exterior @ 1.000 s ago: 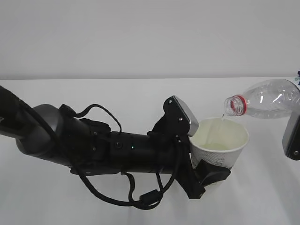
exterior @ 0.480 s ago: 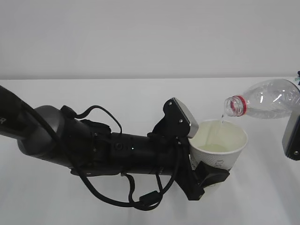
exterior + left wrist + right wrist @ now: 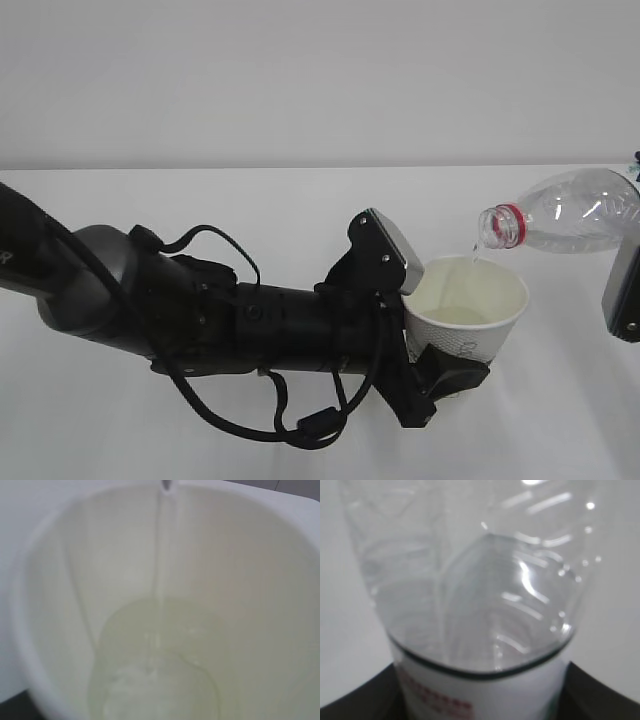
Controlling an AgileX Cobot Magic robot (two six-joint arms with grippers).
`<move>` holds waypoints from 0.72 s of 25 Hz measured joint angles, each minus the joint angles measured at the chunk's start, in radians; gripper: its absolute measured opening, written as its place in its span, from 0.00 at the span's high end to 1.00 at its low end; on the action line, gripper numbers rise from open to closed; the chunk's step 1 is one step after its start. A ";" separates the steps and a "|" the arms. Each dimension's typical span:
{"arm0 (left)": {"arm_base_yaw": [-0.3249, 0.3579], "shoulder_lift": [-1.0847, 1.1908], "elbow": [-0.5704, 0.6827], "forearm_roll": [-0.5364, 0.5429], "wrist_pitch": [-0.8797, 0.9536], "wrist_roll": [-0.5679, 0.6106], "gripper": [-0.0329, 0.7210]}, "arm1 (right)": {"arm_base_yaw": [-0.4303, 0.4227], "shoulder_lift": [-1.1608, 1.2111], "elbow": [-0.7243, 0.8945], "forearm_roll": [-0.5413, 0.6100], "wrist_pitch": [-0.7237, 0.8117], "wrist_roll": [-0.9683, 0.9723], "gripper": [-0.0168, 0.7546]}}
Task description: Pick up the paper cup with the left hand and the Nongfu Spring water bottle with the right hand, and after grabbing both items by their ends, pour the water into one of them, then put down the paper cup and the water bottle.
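Note:
The white paper cup [image 3: 468, 312] is held off the table, upright, with my left gripper [image 3: 428, 318] shut on its side, one finger behind it and one in front. The clear Nongfu Spring water bottle [image 3: 565, 212] lies tipped almost level, its red-ringed mouth [image 3: 499, 226] just above the cup's far rim. A thin stream of water [image 3: 161, 555] falls into a pale yellowish pool [image 3: 160, 675] in the cup's bottom. My right gripper [image 3: 482, 702] is shut on the bottle's labelled end, with dark fingers [image 3: 357, 700] on both sides. The cup's inside fills the left wrist view and hides that gripper's jaws.
The white table [image 3: 150, 210] runs back to a plain white wall [image 3: 300, 80]. My left arm [image 3: 200, 315], with its looping black cables, lies across the left and middle of the table.
Water has kept running from the bottle into the cup. The cup and left gripper have sunk very slightly. The bottle has hardly moved.

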 joint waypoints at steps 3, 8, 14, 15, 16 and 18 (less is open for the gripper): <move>0.000 0.000 0.000 0.000 0.000 0.000 0.26 | 0.000 0.000 0.000 0.000 -0.002 -0.002 0.42; 0.000 0.000 0.000 0.000 0.000 0.000 0.26 | 0.000 0.000 0.000 0.000 -0.002 -0.002 0.42; 0.000 0.000 0.000 0.000 0.000 0.000 0.26 | 0.000 0.000 0.000 0.000 -0.002 -0.004 0.42; 0.000 0.000 0.000 0.000 0.000 0.000 0.26 | 0.000 0.000 0.000 0.000 -0.002 -0.004 0.42; 0.000 0.000 0.000 0.000 0.000 0.000 0.26 | 0.000 0.000 0.000 0.000 -0.002 -0.004 0.42; 0.000 0.000 0.000 0.000 0.000 0.000 0.26 | 0.000 0.000 0.000 0.000 -0.002 -0.004 0.42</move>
